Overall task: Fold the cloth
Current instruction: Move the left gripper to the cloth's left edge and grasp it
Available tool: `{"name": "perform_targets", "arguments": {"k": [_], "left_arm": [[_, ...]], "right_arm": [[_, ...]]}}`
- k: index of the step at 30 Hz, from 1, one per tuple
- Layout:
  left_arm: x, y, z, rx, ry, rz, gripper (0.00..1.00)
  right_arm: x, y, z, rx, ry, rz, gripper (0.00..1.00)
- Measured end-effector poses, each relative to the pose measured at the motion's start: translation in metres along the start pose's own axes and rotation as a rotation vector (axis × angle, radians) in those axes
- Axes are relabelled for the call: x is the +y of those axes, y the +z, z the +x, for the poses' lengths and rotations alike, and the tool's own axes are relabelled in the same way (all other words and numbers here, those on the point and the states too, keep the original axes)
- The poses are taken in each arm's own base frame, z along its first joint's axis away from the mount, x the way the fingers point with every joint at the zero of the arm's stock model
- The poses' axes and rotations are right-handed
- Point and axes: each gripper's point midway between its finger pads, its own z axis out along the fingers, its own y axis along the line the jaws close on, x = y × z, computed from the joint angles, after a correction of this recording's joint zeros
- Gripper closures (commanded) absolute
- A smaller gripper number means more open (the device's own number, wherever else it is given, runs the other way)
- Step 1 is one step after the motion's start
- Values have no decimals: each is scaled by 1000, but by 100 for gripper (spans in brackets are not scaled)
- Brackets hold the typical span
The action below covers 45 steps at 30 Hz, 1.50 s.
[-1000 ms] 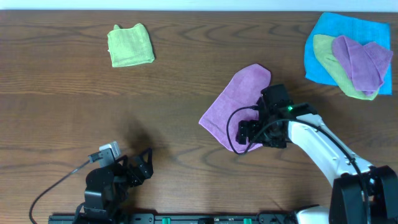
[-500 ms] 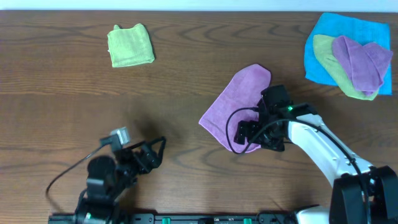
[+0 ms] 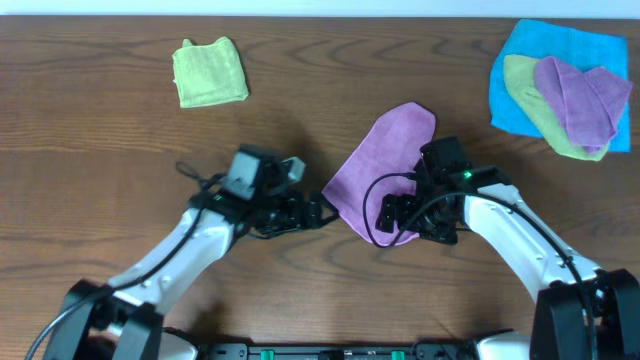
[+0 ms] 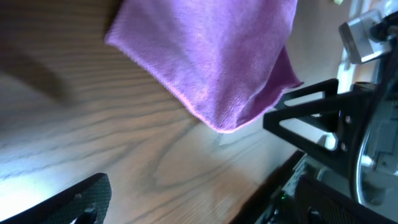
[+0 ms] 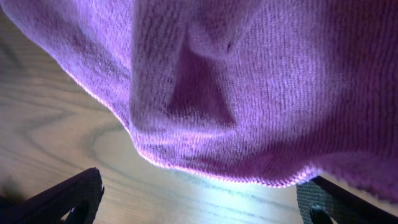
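Note:
The lilac cloth point(image 3: 372, 160) lies partly folded on the table's middle, a corner pointing left. My right gripper point(image 3: 402, 214) is at its near right edge, open; in the right wrist view point(image 5: 199, 202) the fingers stand wide apart with the cloth's point(image 5: 236, 81) hem just ahead of them. My left gripper point(image 3: 318, 212) is just left of the cloth's left corner, low over the wood. In the left wrist view the cloth point(image 4: 211, 56) is ahead, one finger shows at the lower left, and the gripper point(image 4: 199, 214) looks open and empty.
A folded lime-green cloth point(image 3: 210, 72) lies at the back left. At the back right a bright blue cloth point(image 3: 515, 55) carries a green cloth point(image 3: 530, 105) and another purple cloth point(image 3: 582, 95). The right arm point(image 4: 348, 130) fills the right side of the left wrist view.
My left arm has swung from the table's near left edge up and right to the cloth's left corner. The right arm and the cloth have not moved.

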Motion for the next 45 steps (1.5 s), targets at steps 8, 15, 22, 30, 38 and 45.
{"name": "perform_targets", "arguments": {"k": [8,15,22,30,38,45], "left_arm": [[19,27,-27,-7,87,-133,5],[33,50,-48,-13,100,-167,4],[26,60,-68,-62,146,-137,5],[14,72,-75,-78,170,-83,5],[5,81,-54,-6,159,-96,5],[13,78,-55,-13,154,-175,2]], "right_arm": [[1,0,-1,-6,-20,-2,1],[2,0,-2,-9,-73,-8,1],[2,0,-3,-12,-98,-8,1],[3,0,-6,-25,-114,-12,1],[-4,0,-8,-33,-117,29,1],[-17,-3,-8,-44,-107,104,1]]}}
